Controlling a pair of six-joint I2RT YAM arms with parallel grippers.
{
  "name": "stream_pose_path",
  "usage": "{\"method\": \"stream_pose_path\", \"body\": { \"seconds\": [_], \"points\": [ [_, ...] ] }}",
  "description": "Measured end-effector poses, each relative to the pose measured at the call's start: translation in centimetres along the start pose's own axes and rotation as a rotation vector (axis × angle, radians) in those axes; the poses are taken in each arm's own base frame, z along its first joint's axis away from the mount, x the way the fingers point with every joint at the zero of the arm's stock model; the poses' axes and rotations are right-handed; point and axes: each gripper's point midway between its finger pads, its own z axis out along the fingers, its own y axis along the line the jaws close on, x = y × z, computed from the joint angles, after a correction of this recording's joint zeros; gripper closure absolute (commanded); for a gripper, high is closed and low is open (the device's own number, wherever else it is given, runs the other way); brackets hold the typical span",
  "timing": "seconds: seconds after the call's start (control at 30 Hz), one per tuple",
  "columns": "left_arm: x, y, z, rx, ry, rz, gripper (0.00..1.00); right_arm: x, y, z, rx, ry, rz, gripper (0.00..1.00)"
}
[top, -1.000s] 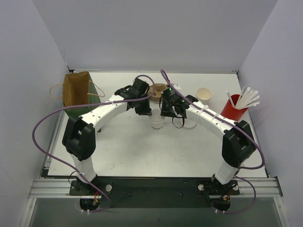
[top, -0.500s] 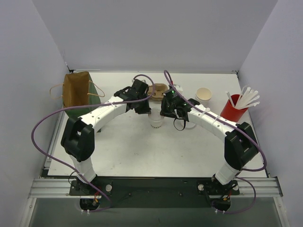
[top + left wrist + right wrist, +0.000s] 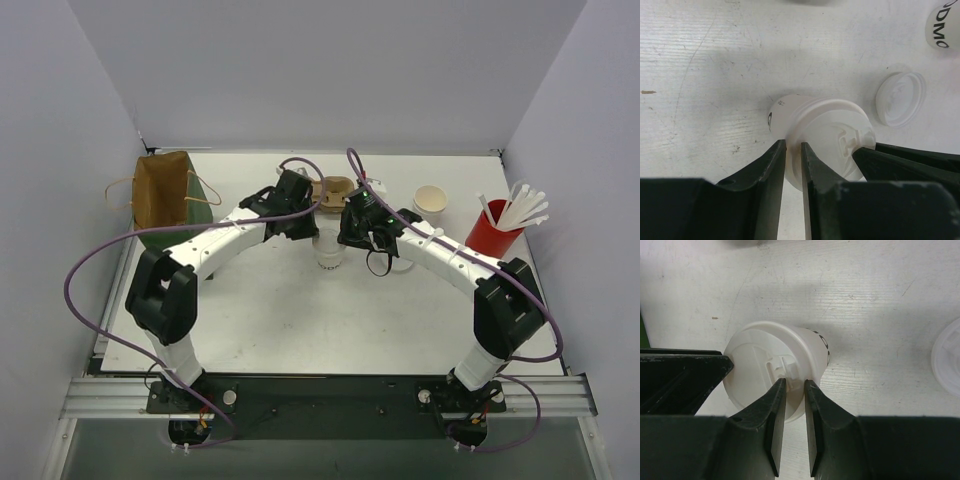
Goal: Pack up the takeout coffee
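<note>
1. There, the takeout coffee (image 3: 330,250) stood lidded at the middle of the bench (image 3: 270,320).
2. The left tool (image 3: 792,146), nearly closed, pinched its lid's rim.
3. The right tool (image 3: 794,382), similarly narrow, pinched the opposite rim.

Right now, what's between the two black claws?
The small white paper takeout cup with its flat white lid, between left gripper and right gripper; top view.

We saw bright, even overhead light, a soft grey shadow beyond the takeout coffee (image 3: 810,120) on the counter (image 3: 700,65), wrist views slightly soft up close, top view crisp.
</note>
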Motion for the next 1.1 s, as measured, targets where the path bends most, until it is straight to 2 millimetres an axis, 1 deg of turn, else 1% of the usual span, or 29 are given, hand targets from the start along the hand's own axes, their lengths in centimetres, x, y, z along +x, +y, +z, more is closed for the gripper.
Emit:
{"method": "stream_pose_path", "body": {
  "seconds": [0.13, 0.47, 0.7, 0.9, 1.1],
  "points": [
    [-0.4, -0.1, 0.0, -0.015, 0.004, 0.021, 0.66, -0.1, 0.0, 0.0, 0.003, 0.002, 0.003, 0.83],
    [-0.8, -0.3, -0.2, -0.051, 0.052, 0.100, 0.65, -0.3, 0.0, 0.1, 0.035, 0.013, 0.022, 0.83],
    [-1.0, -0.3, -0.5, -0.046, 0.066, 0.109, 0.65, -0.4, 0.2, 0.3, 0.045, 0.013, 0.040, 0.83],
    [-0.6, -0.3, -0.8, -0.035, 0.090, 0.102, 0.67, -0.5, 0.2, 0.3, 0.050, 0.015, 0.044, 0.84],
    [-0.5, -0.6, -2.0, -0.017, 0.091, 0.081, 0.69, -0.5, 0.1, 0.2, 0.054, 0.016, 0.044, 0.84]
  ]
}}
